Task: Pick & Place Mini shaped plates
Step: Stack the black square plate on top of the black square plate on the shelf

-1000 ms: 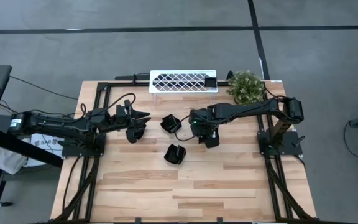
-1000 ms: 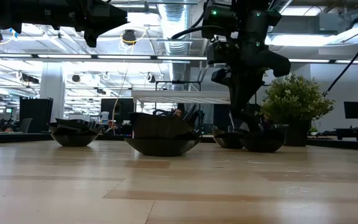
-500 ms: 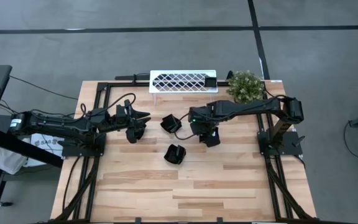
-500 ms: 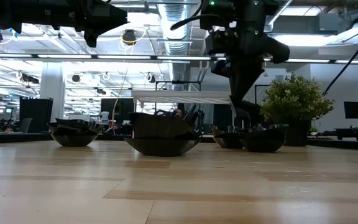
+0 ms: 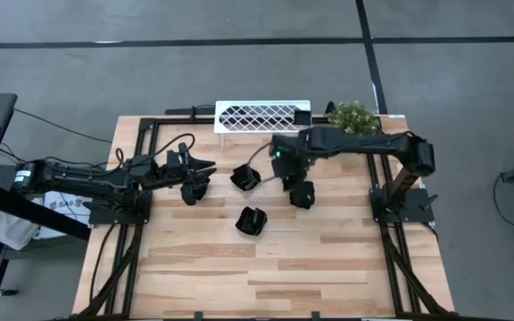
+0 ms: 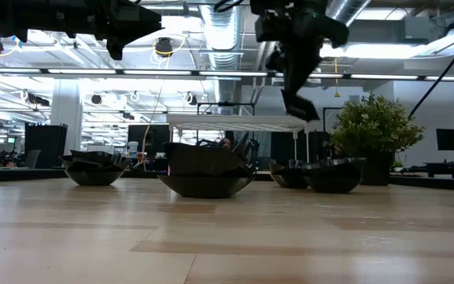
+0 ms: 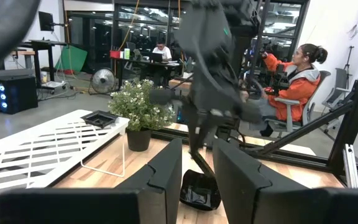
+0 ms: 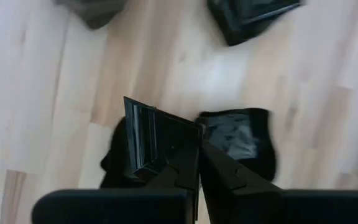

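Five small glossy black mini plates rest on their bases on the wooden table: one under my left gripper, one at the centre, one nearer the front, two right of centre. My right gripper hangs high above those last plates, pointing steeply down, shut on a further squarish black plate. My left gripper is held level above the table's left part, open, with nothing between its fingers. My right gripper pinches the squarish plate by one edge between its two fingers, coming from above and pointing steeply down. The plate sticks out sideways from the fingertips, tilted on edge and lifted clear of the table, other plates on the wood below.
A white lattice rack stands at the table's far edge, with a potted plant to its right. Black frame rails run along the table's sides. A seated person shows in the room beyond.
My right gripper has risen well above the table from beside the right-of-centre plates and drifted toward the far edge, staying shut. The pinched plate has come up with it, clear of the wood. The five plates on the table have kept their places.
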Robot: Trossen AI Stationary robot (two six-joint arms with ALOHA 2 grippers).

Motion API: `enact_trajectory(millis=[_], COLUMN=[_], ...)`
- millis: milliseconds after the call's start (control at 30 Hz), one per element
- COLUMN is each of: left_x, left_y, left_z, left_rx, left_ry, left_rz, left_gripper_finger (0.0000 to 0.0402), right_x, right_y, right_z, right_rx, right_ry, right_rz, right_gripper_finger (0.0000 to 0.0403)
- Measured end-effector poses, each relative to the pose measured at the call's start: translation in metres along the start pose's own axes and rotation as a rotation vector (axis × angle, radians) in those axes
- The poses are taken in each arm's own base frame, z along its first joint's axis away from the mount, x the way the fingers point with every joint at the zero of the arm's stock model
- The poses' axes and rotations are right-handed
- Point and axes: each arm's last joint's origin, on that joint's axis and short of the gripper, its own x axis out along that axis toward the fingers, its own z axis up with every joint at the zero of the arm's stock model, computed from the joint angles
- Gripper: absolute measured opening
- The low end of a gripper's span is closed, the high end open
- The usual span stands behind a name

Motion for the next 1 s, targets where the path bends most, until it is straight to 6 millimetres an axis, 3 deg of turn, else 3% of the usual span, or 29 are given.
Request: enact_trajectory(millis=[267, 433, 633, 767, 867, 1000], left_x=[0.0, 0.0, 0.0, 0.0, 0.0, 0.0], left_y=[0.0, 0.0, 0.0, 0.0, 0.0, 0.0], left_z=[0.0, 0.0, 0.0, 0.0, 0.0, 0.0], left_rx=[0.0, 0.0, -0.003, -0.003, -0.003, -0.003], left_ry=[0.0, 0.0, 0.0, 0.0, 0.0, 0.0], left_rz=[0.0, 0.0, 0.0, 0.0, 0.0, 0.0], left_gripper_finger=[0.0093, 0.0093, 0.0093, 0.0093, 0.0093, 0.0093], right_x=[-0.047, -0.069, -0.076, -0.076, -0.073, -0.068], right_y=[-0.062, -0.108, -0.152, -0.167, -0.173, -0.177], right_z=[-0.011, -0.039, -0.09, -0.116, -0.127, -0.124], right_rx=[0.237, 0.568, 0.985, 1.153, 1.213, 1.219], right_ry=[-0.116, -0.18, -0.178, -0.17, -0.213, -0.298], right_rz=[-0.122, -0.206, -0.267, -0.275, -0.187, -0.13], right_gripper_finger=[0.0008, 0.0008, 0.0008, 0.0008, 0.0008, 0.0008])
